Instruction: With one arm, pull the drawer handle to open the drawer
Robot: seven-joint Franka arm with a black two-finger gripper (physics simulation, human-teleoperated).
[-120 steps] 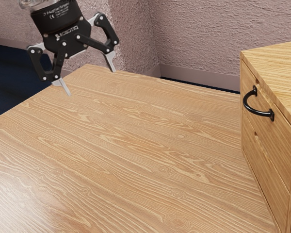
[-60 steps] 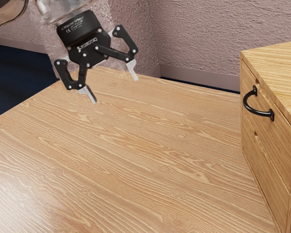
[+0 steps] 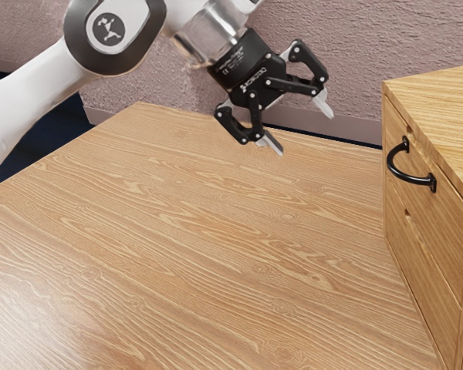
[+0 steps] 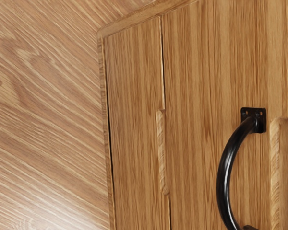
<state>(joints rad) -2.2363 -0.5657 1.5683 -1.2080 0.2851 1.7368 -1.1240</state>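
A rough pink wall stands behind a wide wooden table. At the exterior view's right is a wooden cabinet. Its upper drawer sits flush and closed, with the black handle on its front. The gripper hangs over the far part of the table, well apart from the handle. Its jaws are spread wide and hold nothing.

A light wooden drawer is seen shut, flush in the cabinet at the exterior view's right; a black arched handle is mounted on its front.
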